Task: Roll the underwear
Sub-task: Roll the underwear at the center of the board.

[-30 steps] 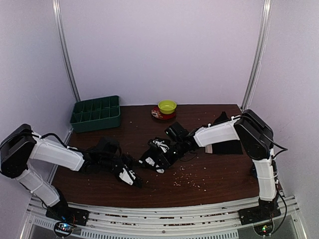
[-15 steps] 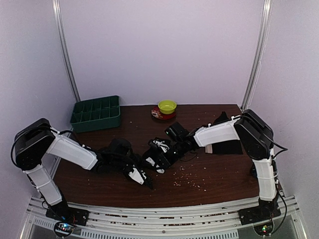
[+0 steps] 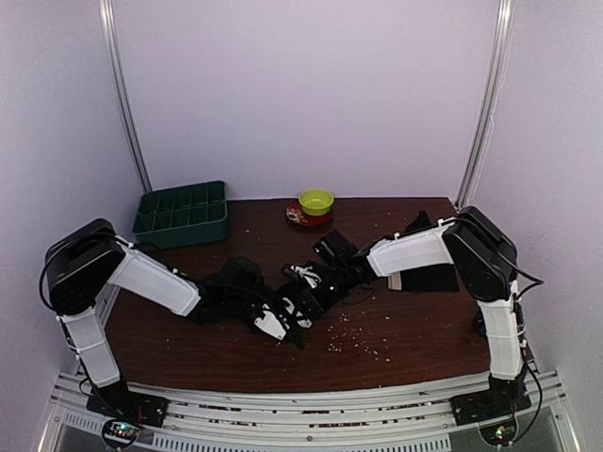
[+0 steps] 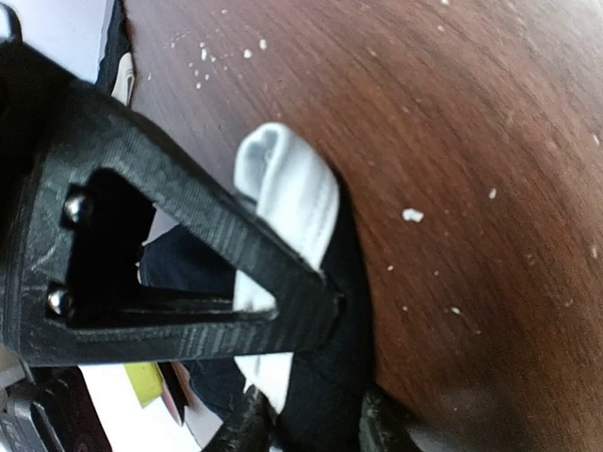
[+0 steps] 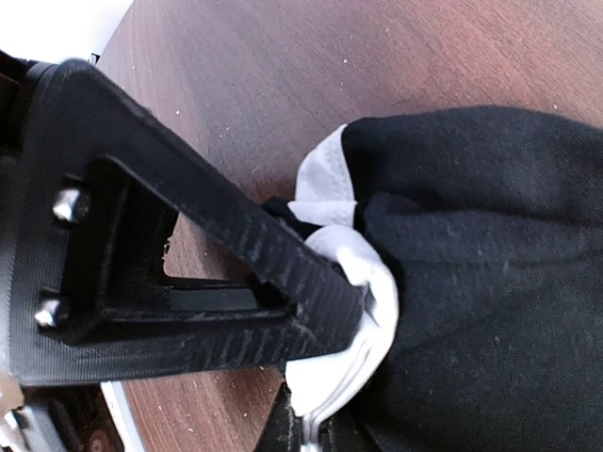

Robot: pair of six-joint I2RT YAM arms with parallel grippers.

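Observation:
One underwear [image 3: 303, 287], black with white trim, lies bunched at the middle of the brown table. My left gripper [image 3: 287, 330] is at its near-left edge. In the left wrist view the black fabric and a folded white band [image 4: 287, 184] fill the gap between the left gripper [image 4: 316, 428] fingertips, which press on it. My right gripper [image 3: 325, 281] holds the far-right side. In the right wrist view the right gripper [image 5: 316, 428] is shut on the bunched white band of the underwear [image 5: 471, 282]. Another black garment [image 3: 429, 276] lies flat behind the right arm, partly hidden.
A green compartment tray [image 3: 181, 215] stands at the back left. A yellow-green bowl [image 3: 316, 201] sits on a red plate [image 3: 295, 217] at the back centre. Pale crumbs [image 3: 353, 334] are scattered on the table in front of the underwear.
My left arm has moved a little further right at the underwear, and its jaws have narrowed onto the fabric. The right arm and its grip have not moved.

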